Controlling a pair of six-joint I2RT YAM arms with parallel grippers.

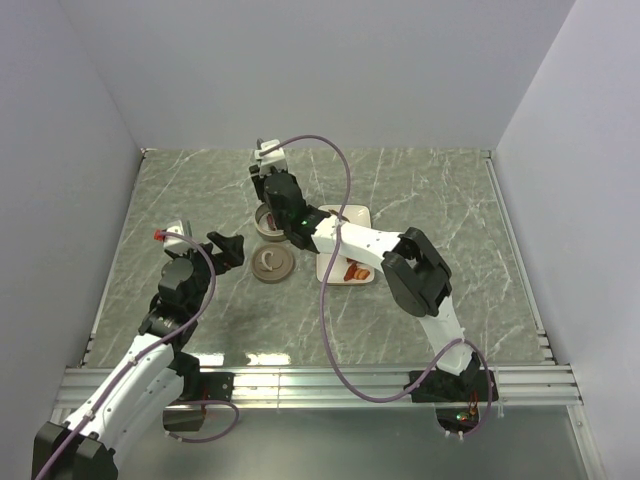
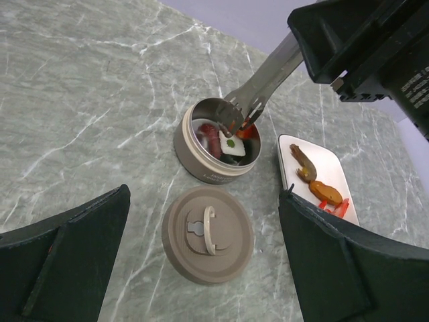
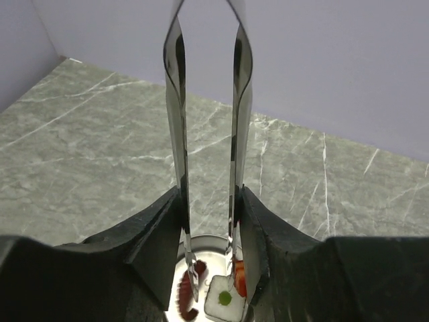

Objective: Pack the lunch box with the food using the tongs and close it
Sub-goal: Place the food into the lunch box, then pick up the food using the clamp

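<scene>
The lunch box (image 2: 201, 169), a round tin, stands open, its silvery inside (image 3: 209, 245) showing. In it lie food pieces: a red shrimp-shaped piece (image 3: 186, 296), a white cube with a green dot (image 2: 229, 142) and an orange piece (image 3: 240, 279). My right gripper (image 3: 209, 221) is shut on the tongs (image 3: 178, 134). Their tips hang apart over the tin with nothing pinched between them. The brown lid (image 2: 208, 235) lies flat on the table in front of the tin. My left gripper (image 2: 204, 201) hovers wide open to the left of the lid.
A white rectangular plate (image 2: 338, 168) to the right of the tin holds more food, brown and orange pieces (image 2: 328, 193). The right arm (image 1: 415, 275) stretches across above the plate. Grey walls close in the marble table (image 1: 200, 190) on three sides.
</scene>
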